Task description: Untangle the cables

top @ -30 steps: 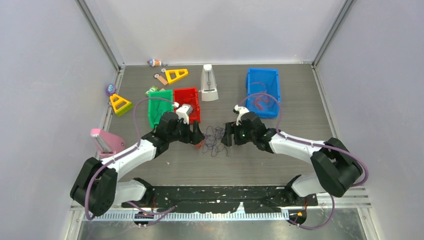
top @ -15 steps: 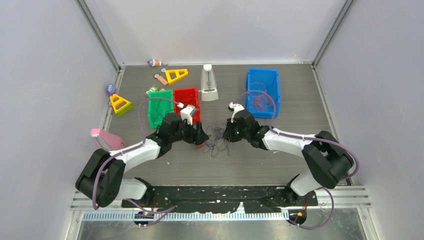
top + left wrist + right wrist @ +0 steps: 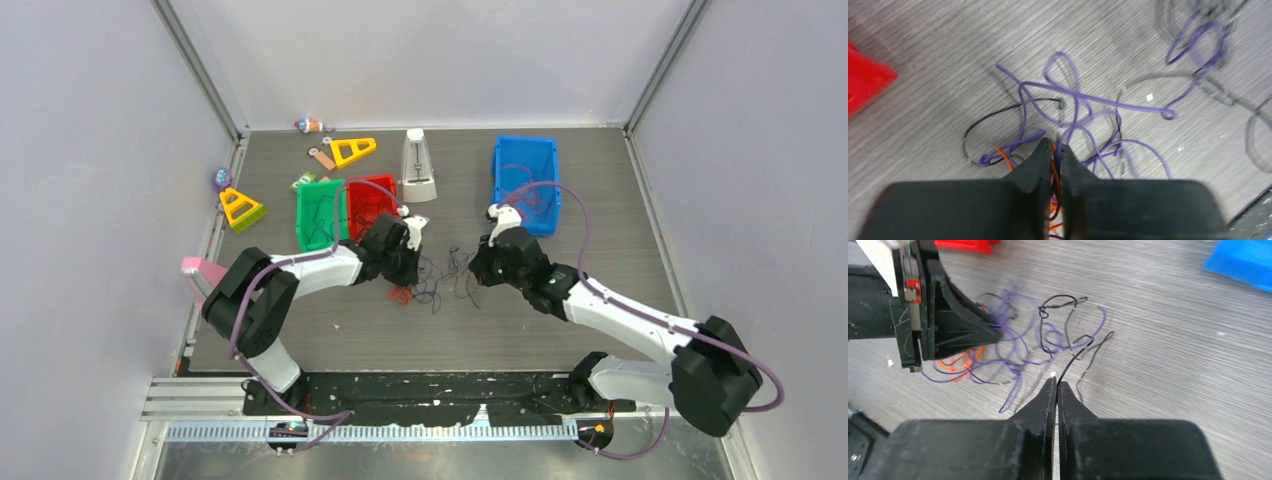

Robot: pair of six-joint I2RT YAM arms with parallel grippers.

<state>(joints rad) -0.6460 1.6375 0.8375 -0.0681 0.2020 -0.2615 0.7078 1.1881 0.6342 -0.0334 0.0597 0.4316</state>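
Table (image 3: 330,330) view: left fingers (image 3: 1033,167) seemingly pinch orange strand (image 3: 1007,161), right fingers (image 3: 1043,402) squeeze black strand (image 3: 1073,360), set to tug cables (image 3: 435,280) apart.

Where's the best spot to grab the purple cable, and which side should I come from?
I'd grip the purple cable on its long straight stretch, coming down from above and square across it. That stretch runs across the purple loops but well away from the orange cable, so less should get caught.
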